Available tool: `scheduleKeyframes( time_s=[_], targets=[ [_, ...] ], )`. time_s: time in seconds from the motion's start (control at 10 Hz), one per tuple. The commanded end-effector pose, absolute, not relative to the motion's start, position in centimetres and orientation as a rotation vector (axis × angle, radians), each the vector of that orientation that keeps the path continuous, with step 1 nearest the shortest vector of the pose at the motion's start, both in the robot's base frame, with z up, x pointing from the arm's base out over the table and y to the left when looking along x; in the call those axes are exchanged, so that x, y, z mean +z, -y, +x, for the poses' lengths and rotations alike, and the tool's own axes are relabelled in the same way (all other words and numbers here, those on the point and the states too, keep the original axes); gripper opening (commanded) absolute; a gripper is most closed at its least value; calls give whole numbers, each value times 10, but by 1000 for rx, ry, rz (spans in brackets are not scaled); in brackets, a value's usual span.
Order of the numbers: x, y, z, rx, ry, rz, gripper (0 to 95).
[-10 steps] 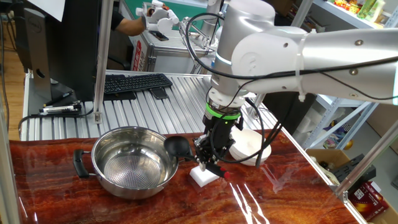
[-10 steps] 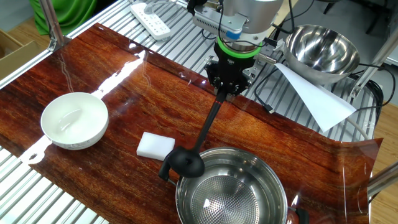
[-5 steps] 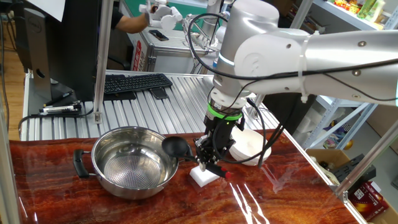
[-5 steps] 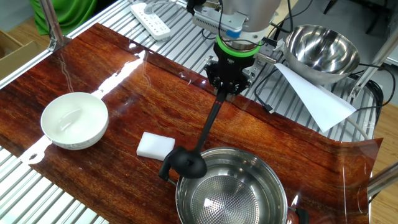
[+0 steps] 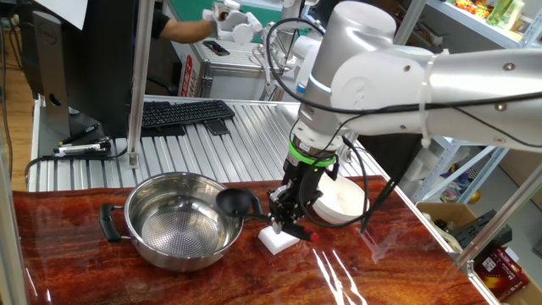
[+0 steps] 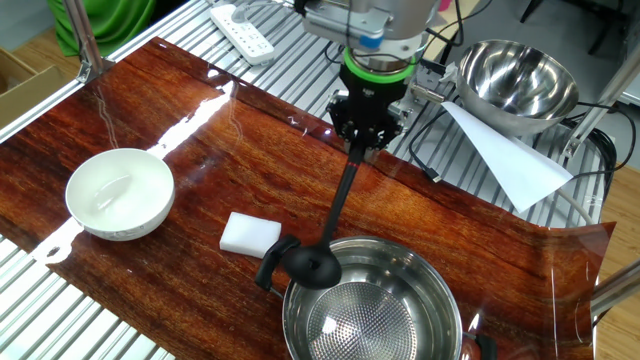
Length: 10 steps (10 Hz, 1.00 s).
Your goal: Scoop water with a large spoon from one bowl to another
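My gripper [image 6: 360, 150] [image 5: 283, 213] is shut on the top of the large spoon's thin black handle. The black ladle [image 6: 313, 265] [image 5: 236, 202] slopes down from it, and its round cup hangs over the rim of the wide steel pot [image 6: 375, 310] [image 5: 178, 220] with black side handles. That pot shows a bare perforated floor and I cannot tell its water level. The white bowl [image 6: 119, 193] [image 5: 342, 197] stands apart on the wooden board, in one view partly behind my arm.
A white rectangular block [image 6: 250, 234] [image 5: 278, 239] lies on the board beside the pot. A second steel bowl [image 6: 517, 83] and a white sheet [image 6: 505, 160] sit on the slatted bench behind. A keyboard [image 5: 185, 113] and a power strip [image 6: 242, 33] lie further back.
The arm has leaned over and the ladle's cup has slid a little further in over the pot's rim. The gripper stays shut on the handle.
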<state>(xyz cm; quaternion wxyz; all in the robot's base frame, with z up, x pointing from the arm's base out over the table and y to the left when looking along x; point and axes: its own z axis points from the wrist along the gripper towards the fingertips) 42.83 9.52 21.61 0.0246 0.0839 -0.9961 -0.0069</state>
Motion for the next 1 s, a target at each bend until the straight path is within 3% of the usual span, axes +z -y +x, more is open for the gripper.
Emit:
scheduleKeyframes(
  time_s=[0.1, 1.0],
  targets=[
    [215, -95, 430, -6, 3101, 323, 0],
    [215, -95, 430, 72, 3105, 352, 0]
  ],
)
